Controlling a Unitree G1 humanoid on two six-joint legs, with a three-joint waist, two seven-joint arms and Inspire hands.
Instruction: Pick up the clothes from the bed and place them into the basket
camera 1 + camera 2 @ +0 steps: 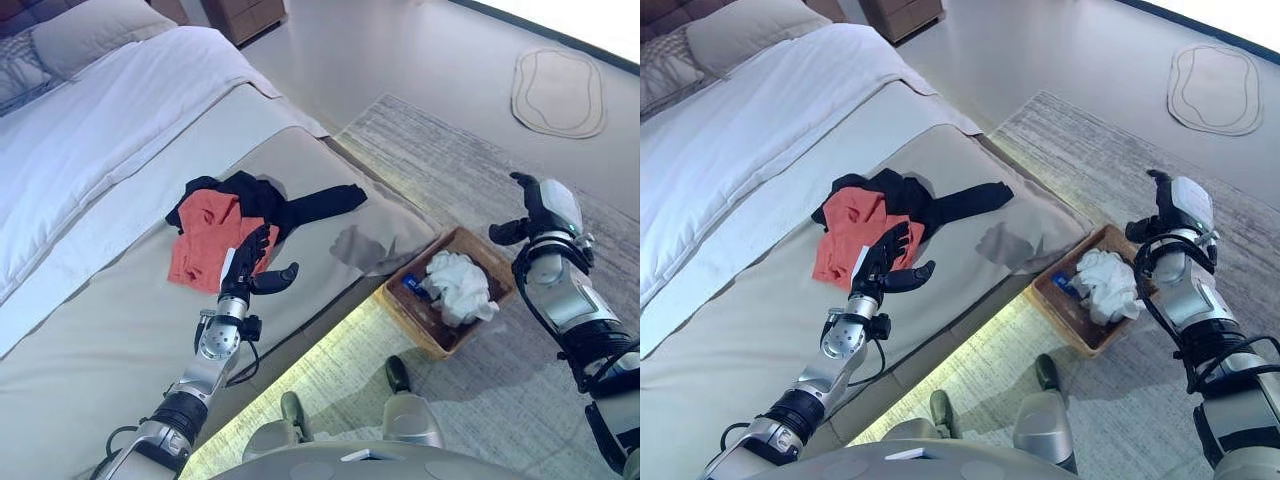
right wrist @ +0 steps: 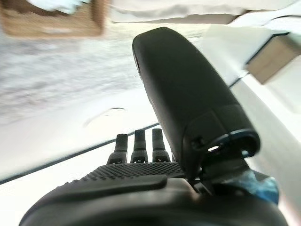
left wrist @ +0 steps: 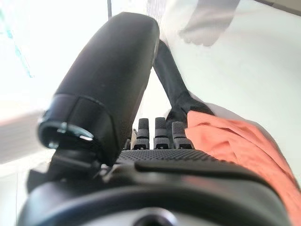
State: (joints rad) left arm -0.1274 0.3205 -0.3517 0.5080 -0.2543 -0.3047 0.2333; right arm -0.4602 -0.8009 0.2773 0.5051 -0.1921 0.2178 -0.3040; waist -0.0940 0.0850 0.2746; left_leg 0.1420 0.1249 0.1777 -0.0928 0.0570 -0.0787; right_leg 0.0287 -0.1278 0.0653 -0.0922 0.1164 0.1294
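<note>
An orange garment [image 1: 208, 236] lies on the bed [image 1: 120, 330], with a black garment [image 1: 290, 203] partly under it and spread to the right. My left hand [image 1: 250, 268] is open, its fingers straight, just at the orange garment's near edge; the orange cloth shows past its fingers in the left wrist view [image 3: 235, 141]. A wicker basket [image 1: 410, 310] stands on the rug by the bed's corner and holds a white garment [image 1: 458, 285]. My right hand [image 1: 532, 200] is open and empty, raised to the right of the basket.
A grey patterned rug [image 1: 470, 170] covers the floor beside the bed. A small oval mat [image 1: 558, 92] lies at the far right. A wooden cabinet [image 1: 245, 15] stands at the back. Pillows [image 1: 90, 30] lie at the bed's head.
</note>
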